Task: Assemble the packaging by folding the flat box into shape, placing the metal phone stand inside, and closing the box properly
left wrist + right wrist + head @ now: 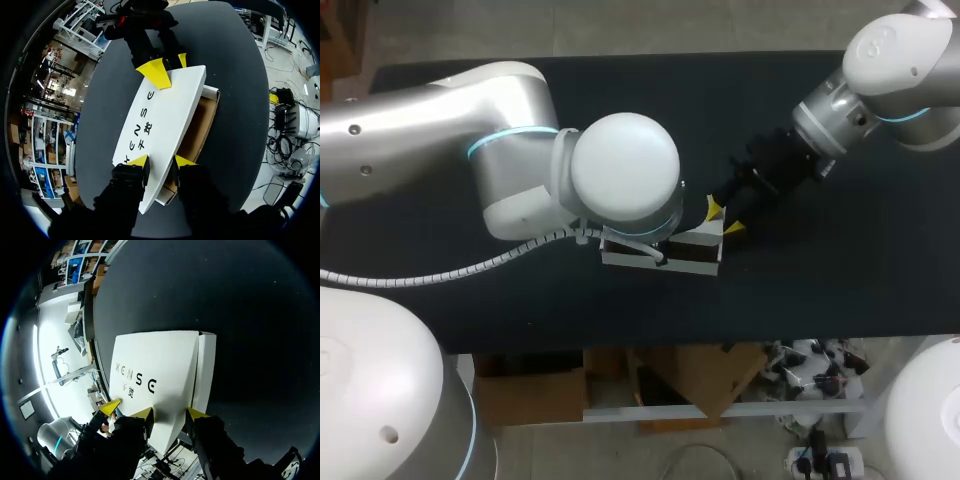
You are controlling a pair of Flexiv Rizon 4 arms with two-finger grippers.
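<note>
A white box (695, 252) lies on the black table, its printed lid (160, 120) tilted up over a brown cardboard inside (200, 125). My left gripper (162, 161) holds the lid's near end, a yellow tip pressed on each side. In the head view this gripper is hidden under my left arm's wrist (625, 165). From the opposite end my right gripper (723, 218) grips the box (155, 370), and the right wrist view shows the right gripper (170, 413) with both tips against it. No metal phone stand shows in any view.
The black table (820, 280) has bare cloth to the right of the box and behind it. My left arm's grey cable (440, 272) trails over the table's left part. The front edge runs close below the box.
</note>
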